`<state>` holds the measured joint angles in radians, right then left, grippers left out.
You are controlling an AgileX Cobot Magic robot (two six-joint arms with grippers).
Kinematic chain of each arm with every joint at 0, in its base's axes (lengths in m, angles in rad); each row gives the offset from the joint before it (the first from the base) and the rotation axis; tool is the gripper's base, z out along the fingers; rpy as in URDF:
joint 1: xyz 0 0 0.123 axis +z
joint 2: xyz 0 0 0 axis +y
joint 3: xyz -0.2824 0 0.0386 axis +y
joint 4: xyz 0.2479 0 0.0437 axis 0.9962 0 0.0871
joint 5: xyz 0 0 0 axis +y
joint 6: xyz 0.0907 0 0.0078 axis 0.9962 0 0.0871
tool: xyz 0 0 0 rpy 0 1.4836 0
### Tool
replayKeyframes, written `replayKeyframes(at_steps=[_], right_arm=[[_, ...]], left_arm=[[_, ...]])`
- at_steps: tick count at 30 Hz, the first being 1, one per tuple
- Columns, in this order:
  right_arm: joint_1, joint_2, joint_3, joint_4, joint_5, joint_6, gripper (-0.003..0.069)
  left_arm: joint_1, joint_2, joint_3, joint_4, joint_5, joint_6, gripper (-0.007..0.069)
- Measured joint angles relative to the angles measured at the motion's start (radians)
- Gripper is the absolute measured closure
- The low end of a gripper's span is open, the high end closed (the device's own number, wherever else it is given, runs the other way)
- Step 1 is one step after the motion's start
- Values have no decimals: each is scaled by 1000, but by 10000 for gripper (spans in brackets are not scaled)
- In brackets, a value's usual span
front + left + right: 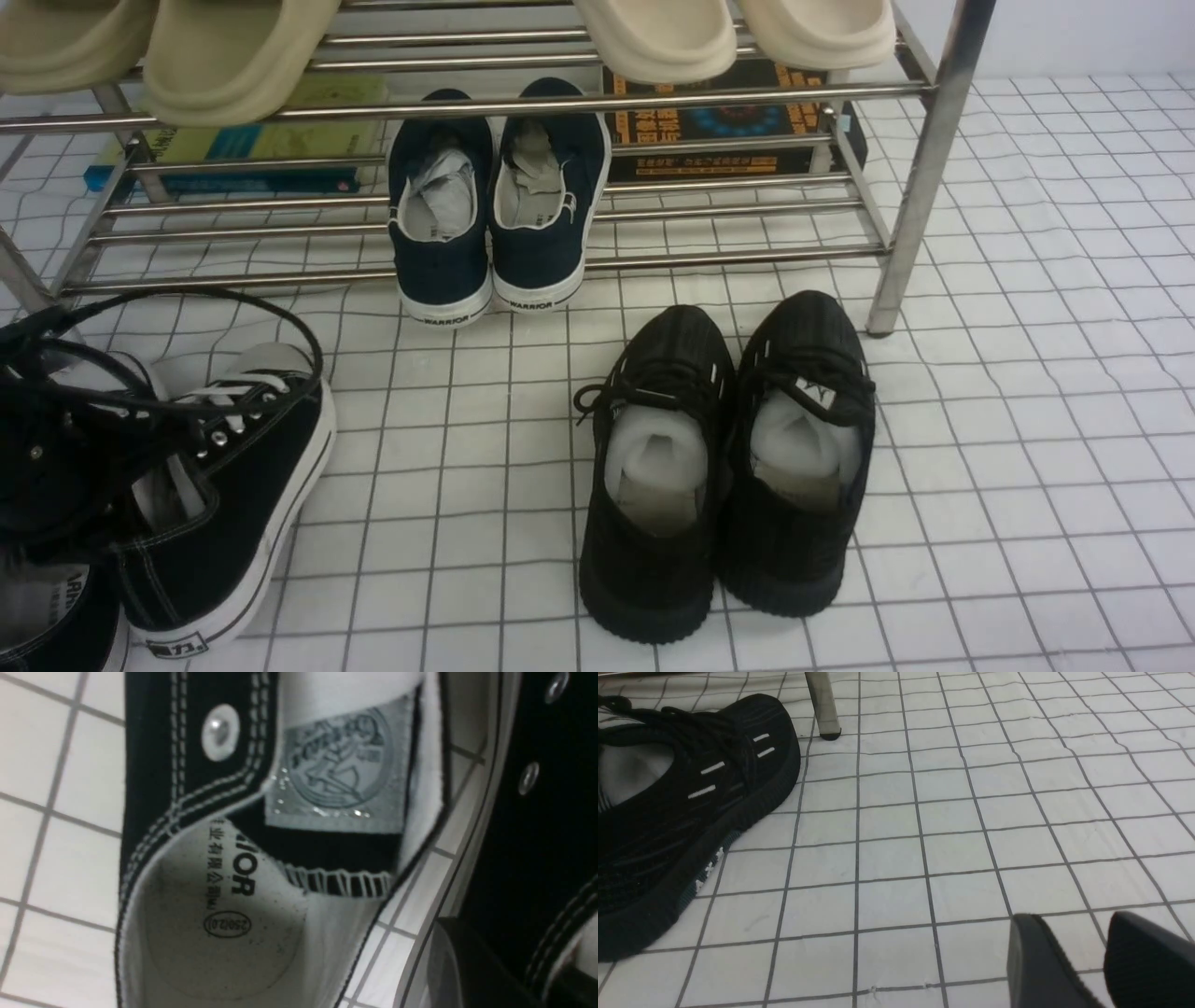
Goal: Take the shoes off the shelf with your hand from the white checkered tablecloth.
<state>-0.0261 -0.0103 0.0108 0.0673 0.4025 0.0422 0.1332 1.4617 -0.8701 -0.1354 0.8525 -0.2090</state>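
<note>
Front view: black canvas sneakers [243, 495] sit before the left end of the shelf [924, 177], left end effector [56, 457] pressed together at them, right end effector [1071, 926] spread.

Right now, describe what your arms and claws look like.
Little shows. The left arm is a black bulk at the front view's edge, trailing thin looping black cables. The right claw has two matte black fingers, wedge-shaped and tapering to blunt tips, one with a finely ribbed pad. No markings are visible.
</note>
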Motion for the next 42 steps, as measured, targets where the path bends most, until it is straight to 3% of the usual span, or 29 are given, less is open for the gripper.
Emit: replayKeyframes(at_steps=[24,29,33,36,39,41,42], right_arm=[[0,0,0,2,0,1,420],[0,0,0,2,0,1,420],[0,0,0,2,0,1,420],[0,0,0,2,0,1,420],[0,0,0,2,0,1,420],[0,0,0,2,0,1,420],[0,0,0,2,0,1,420]], left_arm=[[0,-19,-32,21,-28,-38,587],[0,-10,-36,21,-40,9,463],[0,-50,-39,21,-18,52,299],[0,-126,-39,23,16,63,261],[0,-220,-39,32,69,97,293],[0,-299,-39,34,139,144,356],[0,-374,-36,30,193,190,423]])
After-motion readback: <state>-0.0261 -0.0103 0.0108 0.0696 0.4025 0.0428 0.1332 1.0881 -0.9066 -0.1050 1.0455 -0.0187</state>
